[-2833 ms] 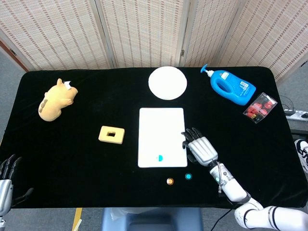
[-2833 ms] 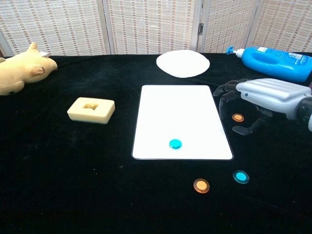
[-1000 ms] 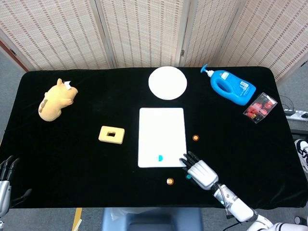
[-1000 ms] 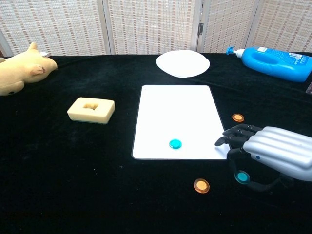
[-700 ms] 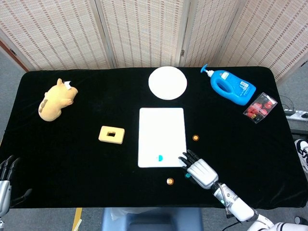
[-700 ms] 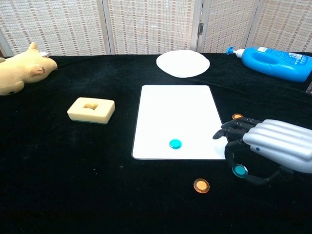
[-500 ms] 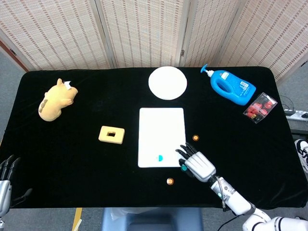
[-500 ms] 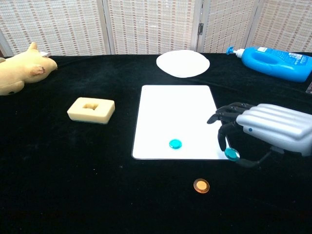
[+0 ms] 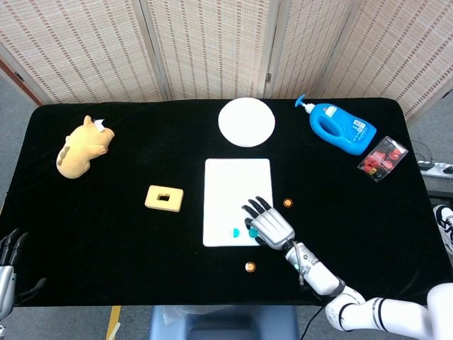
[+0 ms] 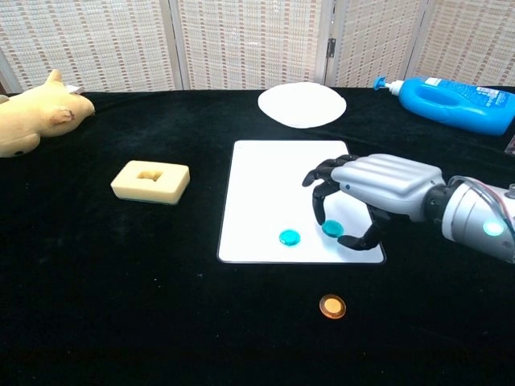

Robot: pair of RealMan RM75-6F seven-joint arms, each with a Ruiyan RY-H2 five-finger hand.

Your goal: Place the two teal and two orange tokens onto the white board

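Observation:
The white board (image 9: 237, 184) (image 10: 282, 181) lies at the table's middle. One teal token (image 9: 235, 231) (image 10: 289, 237) rests on its near part. My right hand (image 9: 269, 225) (image 10: 374, 191) hovers over the board's near right corner and pinches a second teal token (image 10: 332, 229) (image 9: 252, 232) between thumb and a finger. One orange token (image 9: 249, 267) (image 10: 331, 306) lies on the black cloth in front of the board. The other orange token (image 9: 287, 202) sits right of the board, hidden by the hand in the chest view. My left hand (image 9: 7, 265) stays at the near left corner, fingers apart, holding nothing.
A white plate (image 9: 246, 122) sits behind the board, with a blue bottle (image 9: 342, 129) and a packet of red items (image 9: 382, 159) at the far right. A yellow foam block (image 9: 164, 197) lies left of the board, and a yellow plush toy (image 9: 81, 147) at far left.
My right hand took the teal token from the cloth near the board's right corner and carried it leftward over the board. The left hand has not moved.

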